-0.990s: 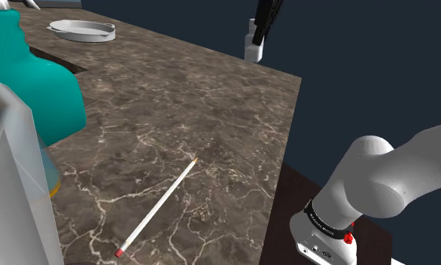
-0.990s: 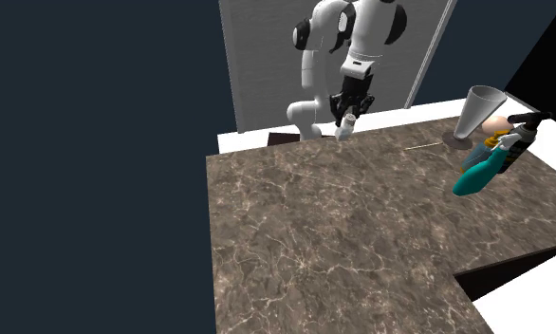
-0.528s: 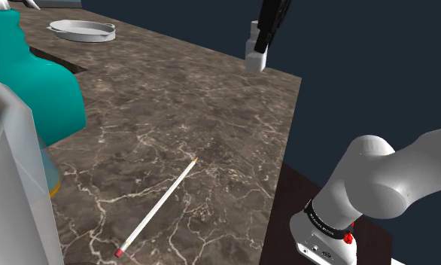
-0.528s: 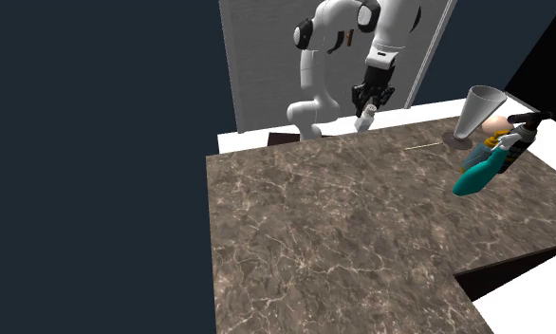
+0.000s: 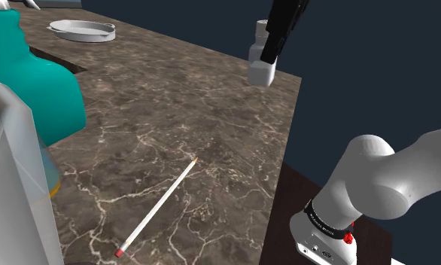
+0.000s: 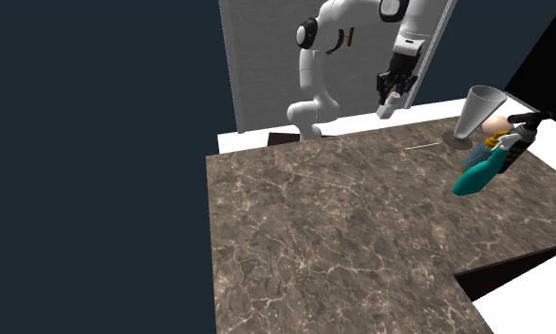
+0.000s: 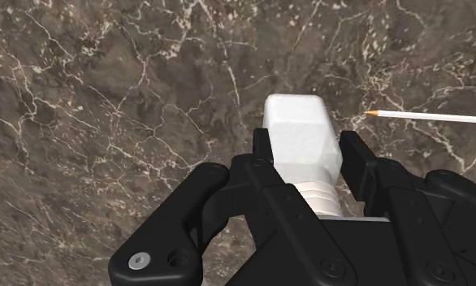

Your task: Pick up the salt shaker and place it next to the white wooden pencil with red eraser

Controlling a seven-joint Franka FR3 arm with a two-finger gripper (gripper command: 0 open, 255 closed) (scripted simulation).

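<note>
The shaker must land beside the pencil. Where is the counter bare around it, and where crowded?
Bare marble lies between the pencil and the counter edge by the stand, and from the pencil's tip up to the white dish. Crowded: the teal bottle and the clear container beside the eraser end.

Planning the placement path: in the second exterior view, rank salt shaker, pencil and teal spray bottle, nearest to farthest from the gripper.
1. Salt shaker, clasped in the gripper.
2. Pencil, on the counter, lower right of the gripper.
3. Teal spray bottle, toward that view's right edge.
</note>
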